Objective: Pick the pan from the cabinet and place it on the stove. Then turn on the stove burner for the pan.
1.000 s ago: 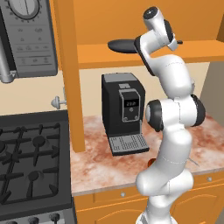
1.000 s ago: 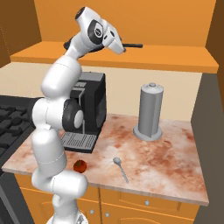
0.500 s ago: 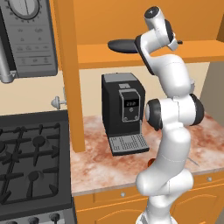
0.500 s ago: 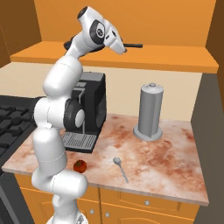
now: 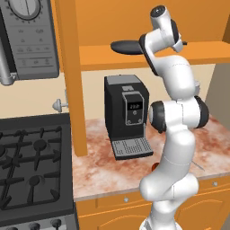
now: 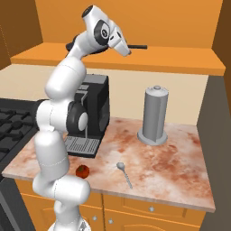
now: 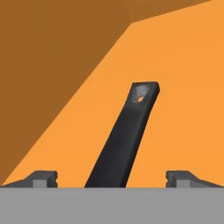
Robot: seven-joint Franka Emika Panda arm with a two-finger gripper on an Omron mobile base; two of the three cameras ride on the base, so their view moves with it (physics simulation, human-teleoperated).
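Observation:
The dark pan (image 5: pixel 128 46) lies on the open orange shelf of the cabinet (image 5: pixel 99 57), its long black handle (image 6: pixel 137 46) pointing right. My hand is up at that shelf, over the handle. In the hand view the handle (image 7: pixel 127 140) runs up between my gripper's (image 7: pixel 112 180) two fingertips (image 7: pixel 41 178), with a wide gap on each side and no contact. The gripper is open and holds nothing. The black stove (image 5: pixel 27 166) sits low on the left, with a stove burner (image 5: pixel 39 144) among its grates.
A black coffee machine (image 5: pixel 128 112) stands on the marble counter under the shelf. A grey canister (image 6: pixel 154 115), a spoon (image 6: pixel 124 171) and a small red fruit (image 6: pixel 82 171) are on the counter. A grey microwave (image 5: pixel 29 38) hangs above the stove.
The hand has shifted only very slightly at the shelf. The jaws stay wide and the pan has not moved.

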